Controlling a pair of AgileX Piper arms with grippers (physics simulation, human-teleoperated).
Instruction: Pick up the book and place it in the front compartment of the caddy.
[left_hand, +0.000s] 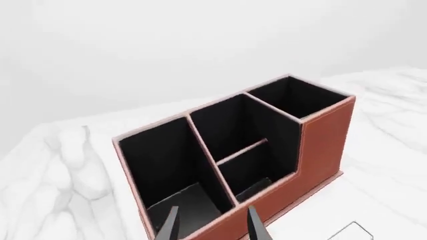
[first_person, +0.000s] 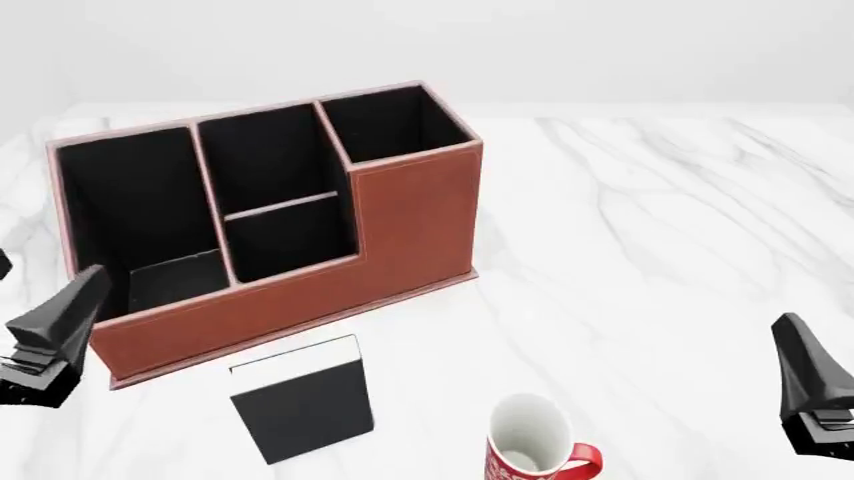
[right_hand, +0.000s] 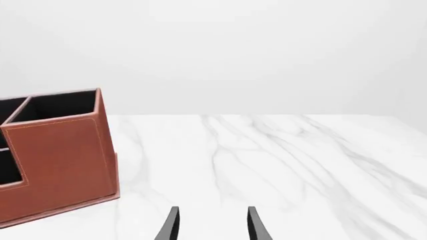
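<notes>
The reddish-brown caddy (first_person: 267, 220) with black lining stands at the table's back left; it also shows as caddy (left_hand: 240, 150) and caddy (right_hand: 57, 160). Its front compartment (first_person: 287, 245) is the small low pocket behind the stepped wall, seen too as front compartment (left_hand: 250, 172). The black book (first_person: 300, 400) stands upright just in front of the caddy, white page edge facing up. My left gripper (first_person: 74, 300) hovers at the caddy's left front corner, open and empty, as left gripper (left_hand: 212, 225) shows. My right gripper (first_person: 798, 350) is far right, open and empty, as right gripper (right_hand: 212, 225) shows.
A white mug with a red handle (first_person: 534, 450) stands upright to the right of the book near the front edge. White marble tabletop (first_person: 641, 230) stretches to the right of the caddy.
</notes>
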